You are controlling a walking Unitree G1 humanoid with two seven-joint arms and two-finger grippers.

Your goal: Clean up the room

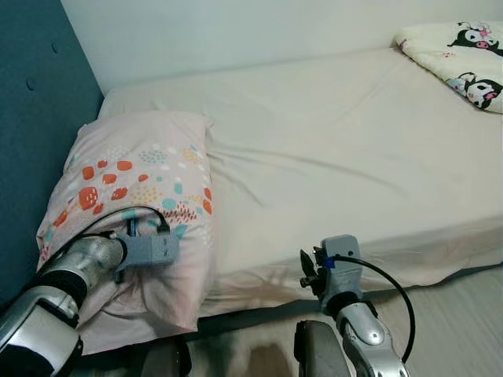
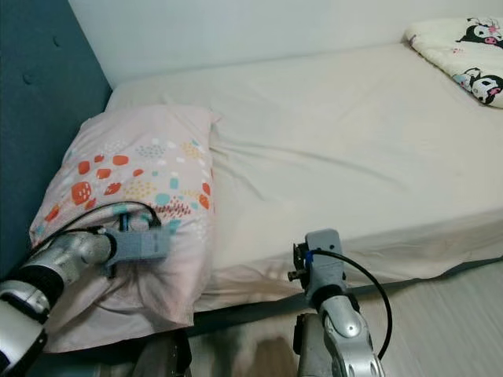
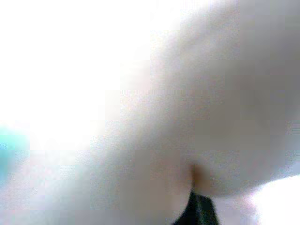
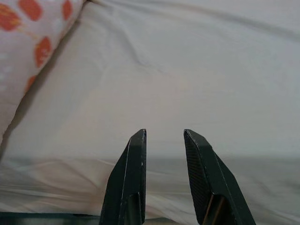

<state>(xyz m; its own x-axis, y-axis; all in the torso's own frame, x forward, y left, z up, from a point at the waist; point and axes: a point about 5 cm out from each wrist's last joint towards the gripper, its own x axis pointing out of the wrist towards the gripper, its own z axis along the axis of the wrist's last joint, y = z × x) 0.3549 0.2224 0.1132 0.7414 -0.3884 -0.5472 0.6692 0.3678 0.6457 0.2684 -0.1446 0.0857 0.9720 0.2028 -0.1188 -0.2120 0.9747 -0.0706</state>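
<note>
A big bed (image 1: 338, 149) with a pale sheet takes up most of the room in front of the robot. A blue headboard (image 1: 31, 133) stands along the left side, and a white wall (image 1: 236, 31) runs behind the bed.

A pink pillow (image 1: 149, 181) with orange and teal spots lies at the left end of the bed, right up against the headboard. Its near end hangs over the front edge of the bed and droops down.

The left gripper (image 1: 161, 250) is pushed into the low part of the pillow, near that hanging end. The cloth folds around it, so I cannot tell if its jaws are spread or pressed together. In the left wrist view there is bright, blurry pink cloth very close up, and a black fingertip at the bottom.

The right gripper (image 4: 164, 140) is held in front of the bed's front edge, near the middle, well apart from the pillow. Its jaws are spread a little and hold nothing. The black fingers (image 4: 133, 178) point at the flat sheet.

A white blanket (image 1: 460, 55) with black and white cartoon faces sits at the far right corner of the bed.

The wide middle of the bed between the pillow and the blanket is bare sheet with a few soft wrinkles. The front edge of the sheet hangs down toward the light floor (image 1: 464, 314).
</note>
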